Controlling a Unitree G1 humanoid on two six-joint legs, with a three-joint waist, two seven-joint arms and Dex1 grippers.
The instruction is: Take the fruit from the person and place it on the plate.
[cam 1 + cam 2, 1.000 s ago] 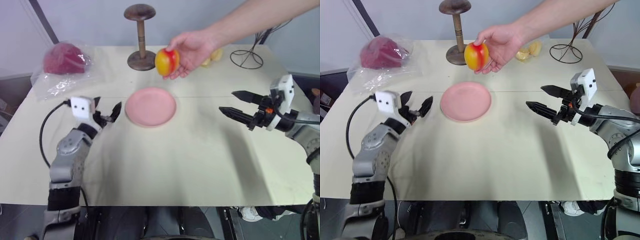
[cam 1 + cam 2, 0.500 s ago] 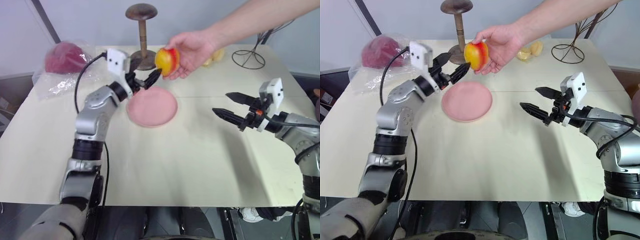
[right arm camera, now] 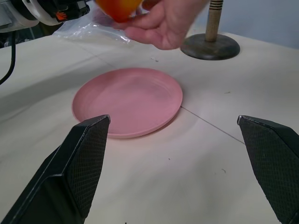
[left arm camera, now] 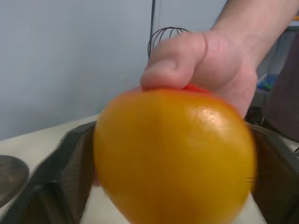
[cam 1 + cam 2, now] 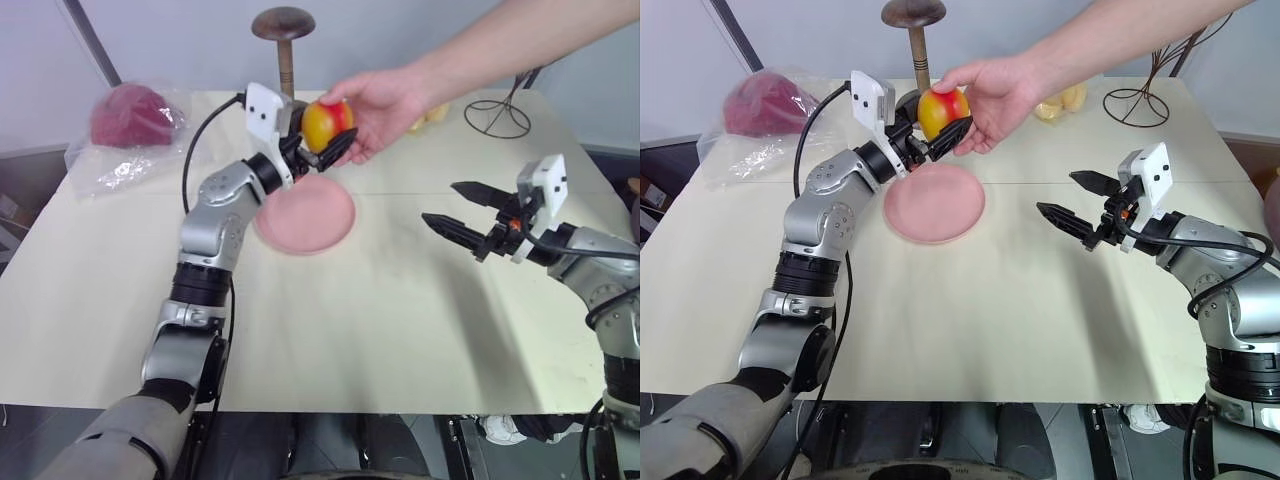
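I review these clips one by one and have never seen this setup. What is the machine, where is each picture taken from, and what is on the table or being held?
It is a two-armed humanoid robot. Two pictures come from its head, looking down over a cream table; the other two come from cameras on its wrists. A person's hand holds out a yellow-orange fruit. The left gripper has its fingers either side of the fruit, which the hand still holds. The right gripper hangs open above the table. Below the fruit lies a pink plate. Also there: a wooden stand, a dark red lump in a clear bag and a wire stand.
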